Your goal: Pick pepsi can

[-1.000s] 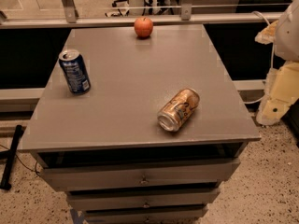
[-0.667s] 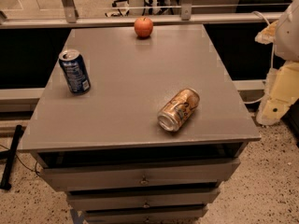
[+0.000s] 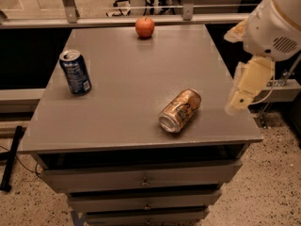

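The pepsi can [image 3: 75,72] is dark blue with white lettering and a silver top. It stands upright near the left edge of the grey table [image 3: 127,65]. My gripper [image 3: 239,99], cream-coloured, hangs from the white arm [image 3: 277,25] at the table's right edge. It is far to the right of the pepsi can and holds nothing that I can see.
A gold-tan can [image 3: 180,110] lies on its side right of centre, near the front edge, just left of the gripper. A red apple [image 3: 145,27] sits at the back edge. Drawers [image 3: 141,180] are below the tabletop. A rail [image 3: 117,20] runs behind the table.
The arm and gripper have moved left, from beside the table to over its right edge. The cans and the apple have not moved.
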{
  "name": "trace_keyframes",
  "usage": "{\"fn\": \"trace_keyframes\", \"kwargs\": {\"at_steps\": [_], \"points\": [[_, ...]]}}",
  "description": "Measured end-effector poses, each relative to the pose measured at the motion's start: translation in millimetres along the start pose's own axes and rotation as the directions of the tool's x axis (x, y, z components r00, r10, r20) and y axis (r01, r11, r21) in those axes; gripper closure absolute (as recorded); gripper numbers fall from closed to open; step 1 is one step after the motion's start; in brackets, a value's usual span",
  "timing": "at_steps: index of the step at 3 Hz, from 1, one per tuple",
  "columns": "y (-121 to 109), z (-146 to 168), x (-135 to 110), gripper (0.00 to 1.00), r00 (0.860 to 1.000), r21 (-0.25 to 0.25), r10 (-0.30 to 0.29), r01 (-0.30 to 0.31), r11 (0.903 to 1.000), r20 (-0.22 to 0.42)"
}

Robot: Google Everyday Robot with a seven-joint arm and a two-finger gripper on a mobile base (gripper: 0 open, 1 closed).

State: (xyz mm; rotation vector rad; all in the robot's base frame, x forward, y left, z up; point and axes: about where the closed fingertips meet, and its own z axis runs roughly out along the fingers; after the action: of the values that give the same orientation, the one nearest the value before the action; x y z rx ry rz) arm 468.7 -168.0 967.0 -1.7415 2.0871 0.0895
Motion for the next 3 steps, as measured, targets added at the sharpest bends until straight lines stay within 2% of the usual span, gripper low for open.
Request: {"fn": "trace_keyframes", "kwargs": {"at_steps": [1, 2, 3], "points": [[-12, 29, -68, 0.00, 0.982, -0.040, -0.045, 0.054, 0.9978, 0.182], [-9, 55, -140, 0.00, 0.933, -0.102, -0.023, 0.064, 0.9927, 0.360], [-9, 55, -140, 0.00, 0.933, -0.102, -0.023, 0.064, 0.9927, 0.360]]}}
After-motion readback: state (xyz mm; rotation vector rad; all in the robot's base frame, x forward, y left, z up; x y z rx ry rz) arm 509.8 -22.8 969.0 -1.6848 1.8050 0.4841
